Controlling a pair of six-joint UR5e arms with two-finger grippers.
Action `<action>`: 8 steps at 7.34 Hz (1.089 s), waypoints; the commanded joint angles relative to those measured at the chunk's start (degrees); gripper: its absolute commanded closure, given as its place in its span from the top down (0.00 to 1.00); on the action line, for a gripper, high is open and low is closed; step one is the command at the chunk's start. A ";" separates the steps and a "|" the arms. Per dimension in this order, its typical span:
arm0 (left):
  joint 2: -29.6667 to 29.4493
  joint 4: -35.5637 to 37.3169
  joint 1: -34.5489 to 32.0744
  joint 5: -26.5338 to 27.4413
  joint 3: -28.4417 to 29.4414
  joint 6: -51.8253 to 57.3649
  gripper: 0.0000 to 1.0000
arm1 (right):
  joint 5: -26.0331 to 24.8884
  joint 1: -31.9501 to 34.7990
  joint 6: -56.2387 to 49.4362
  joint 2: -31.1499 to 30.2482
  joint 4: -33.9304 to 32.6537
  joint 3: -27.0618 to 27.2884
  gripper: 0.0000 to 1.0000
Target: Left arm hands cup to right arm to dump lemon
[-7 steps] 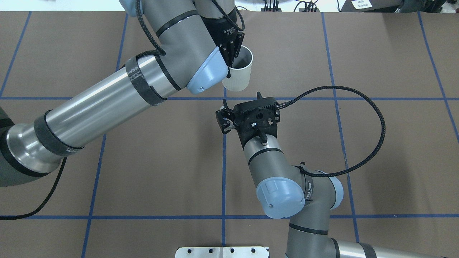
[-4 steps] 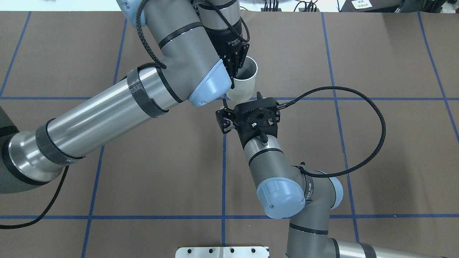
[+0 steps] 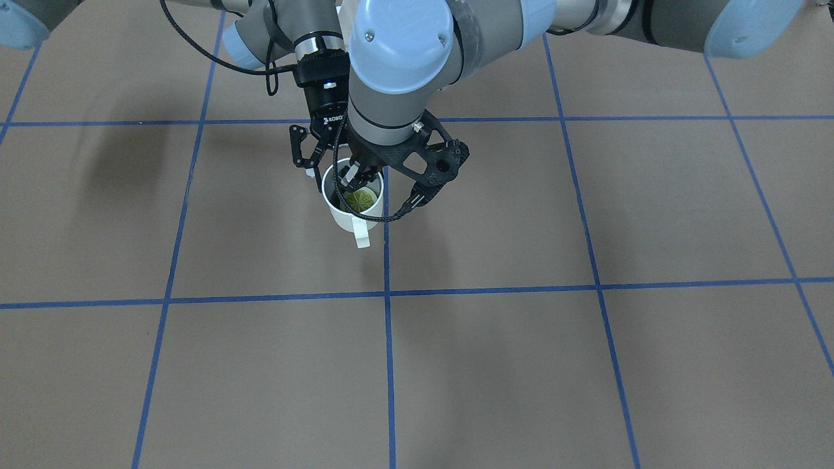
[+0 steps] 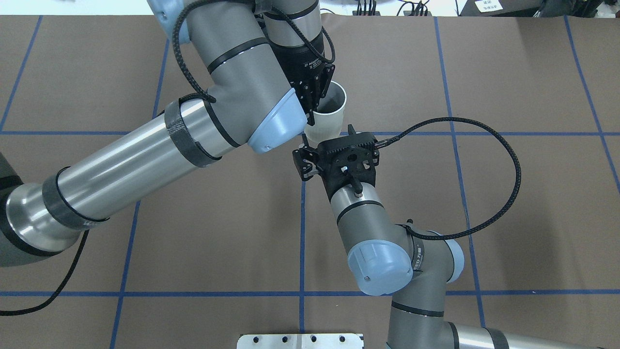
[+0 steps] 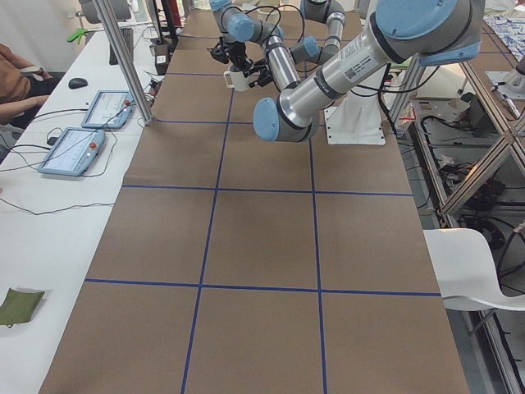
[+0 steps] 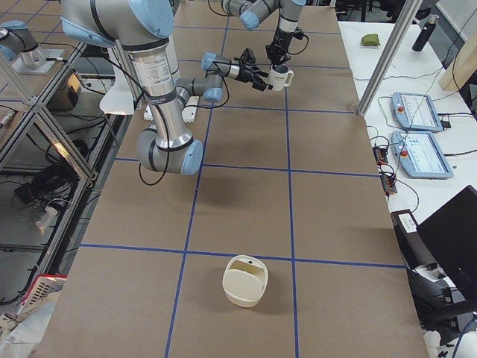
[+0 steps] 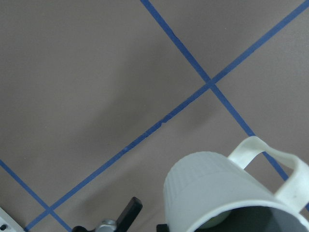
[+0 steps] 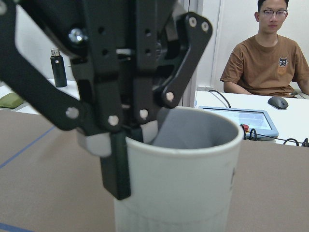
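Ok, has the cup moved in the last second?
Yes. In the overhead view the cup has shifted down the frame: its base now overlaps the blue tape line, which it sat clear of a second ago.

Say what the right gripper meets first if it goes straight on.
Most likely the cup, which fills the right wrist view, its rim pinched by the left gripper; the gap to it is unclear.
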 commanded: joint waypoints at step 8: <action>1.18 0.51 1.15 -0.92 -2.74 0.00 0.00 | -0.82 -0.09 0.11 0.00 3.43 -1.47 0.98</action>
